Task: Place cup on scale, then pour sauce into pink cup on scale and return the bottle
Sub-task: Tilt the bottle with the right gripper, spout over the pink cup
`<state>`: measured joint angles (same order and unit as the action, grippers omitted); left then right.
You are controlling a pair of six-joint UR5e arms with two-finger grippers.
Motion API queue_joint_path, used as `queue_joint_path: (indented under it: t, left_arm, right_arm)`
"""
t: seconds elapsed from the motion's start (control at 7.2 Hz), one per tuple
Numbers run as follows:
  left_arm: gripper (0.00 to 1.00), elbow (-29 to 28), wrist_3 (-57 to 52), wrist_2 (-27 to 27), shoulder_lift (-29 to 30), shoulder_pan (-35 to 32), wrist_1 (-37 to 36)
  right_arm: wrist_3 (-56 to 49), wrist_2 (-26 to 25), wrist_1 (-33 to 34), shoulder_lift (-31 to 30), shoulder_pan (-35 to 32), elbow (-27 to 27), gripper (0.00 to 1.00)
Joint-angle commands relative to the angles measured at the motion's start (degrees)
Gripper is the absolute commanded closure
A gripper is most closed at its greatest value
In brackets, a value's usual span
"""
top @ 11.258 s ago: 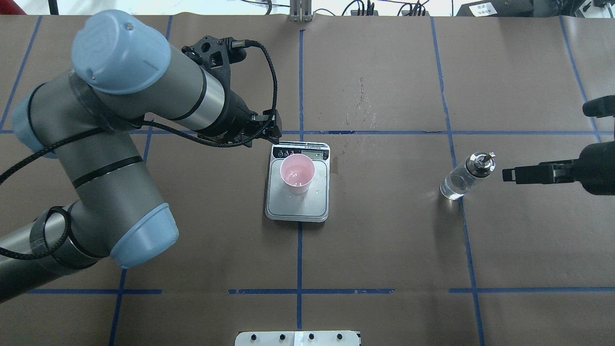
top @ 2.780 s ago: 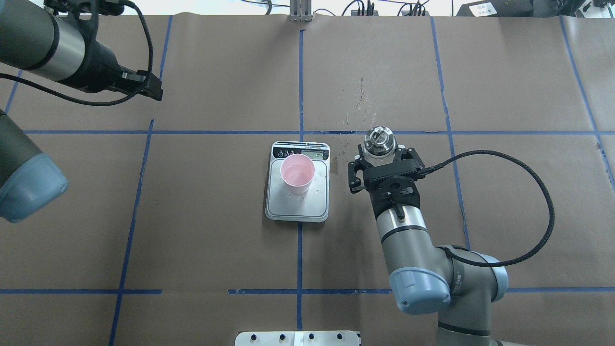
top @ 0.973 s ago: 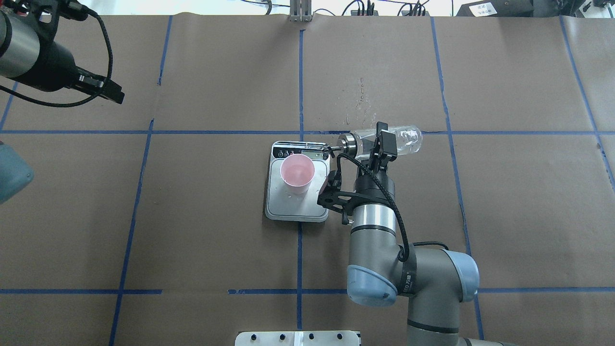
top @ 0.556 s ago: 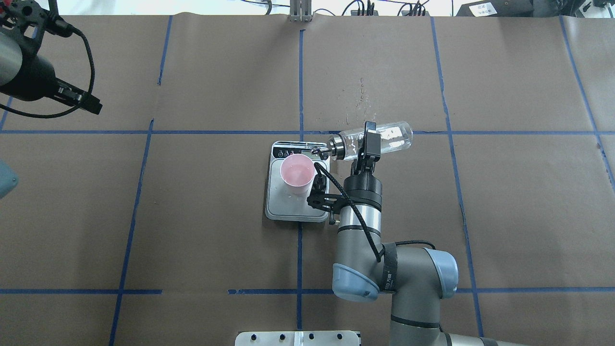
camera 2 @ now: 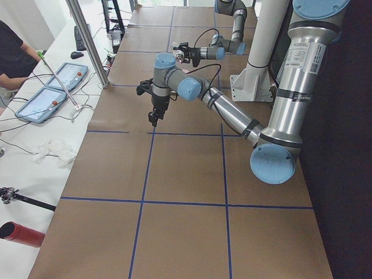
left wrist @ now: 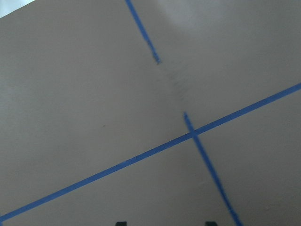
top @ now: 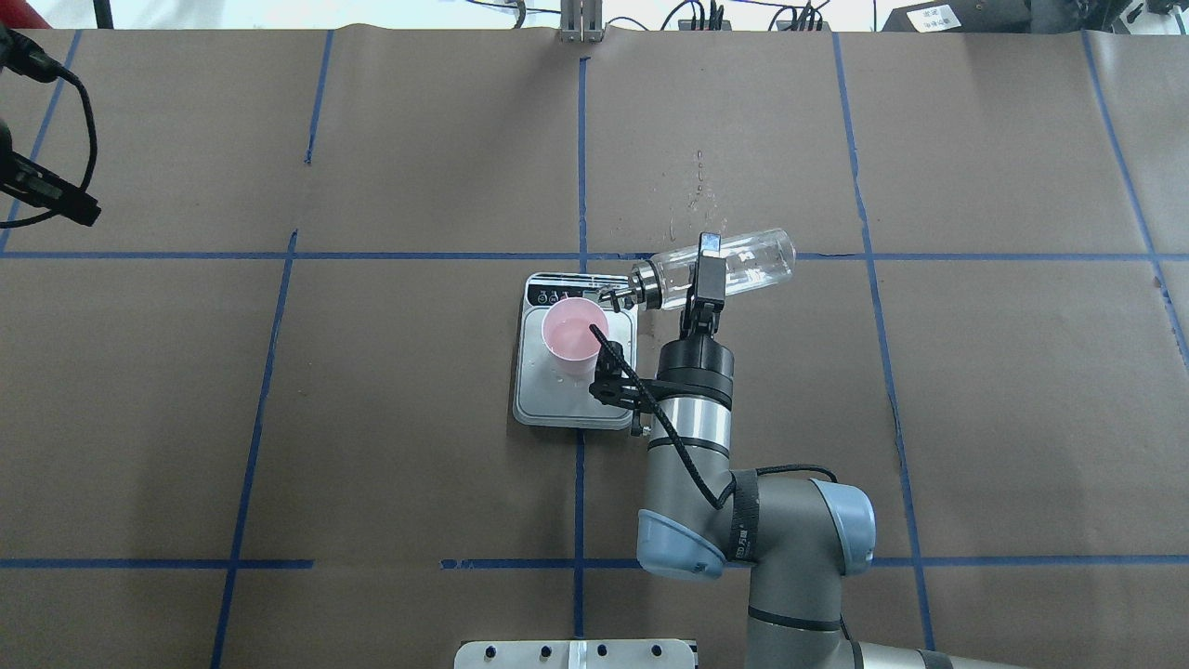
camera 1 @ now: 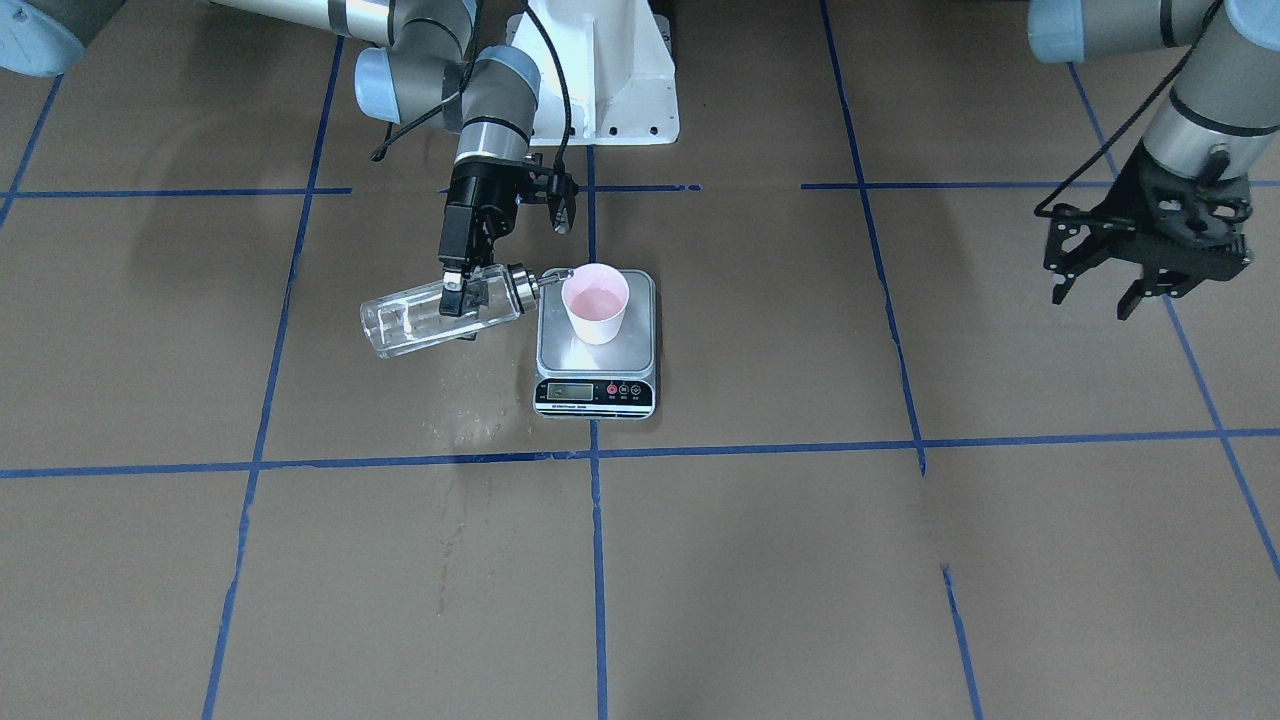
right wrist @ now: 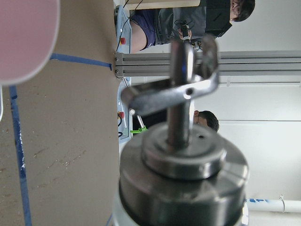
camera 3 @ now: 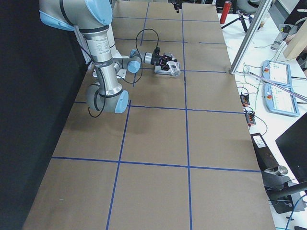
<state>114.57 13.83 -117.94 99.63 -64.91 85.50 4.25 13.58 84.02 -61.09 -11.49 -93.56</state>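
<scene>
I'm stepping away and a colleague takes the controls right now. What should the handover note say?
Right pincer: shut on the bottle, which is tipped nearly level, with its spout at the rim of the cup.
Left pincer: open, empty, held well away from the work on the robot's left.
Cup: upright on the scale.
Done: cup placed on scale, bottle picked up and tipped over the cup.
Left: finish the pour (the views don't show whether liquid is flowing), then set the bottle back down upright and let go.
</scene>
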Motion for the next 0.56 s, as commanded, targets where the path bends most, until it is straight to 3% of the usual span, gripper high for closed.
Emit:
queue_joint_path:
  t: [0.0, 0.42]
  left_arm:
    - [0.37, 0.3, -4.5, -3.0, -2.9, -3.1, -1.6]
    - [0.37, 0.9, -6.0, -3.5, -5.6, -3.3, -1.1]
  right_arm:
    - [-1.8, -0.2, 0.0, 0.2, -0.2, 0.3, 1.0]
    - [-4.9, -1.6, 0.0, 1.1, -0.2, 2.1, 1.0]
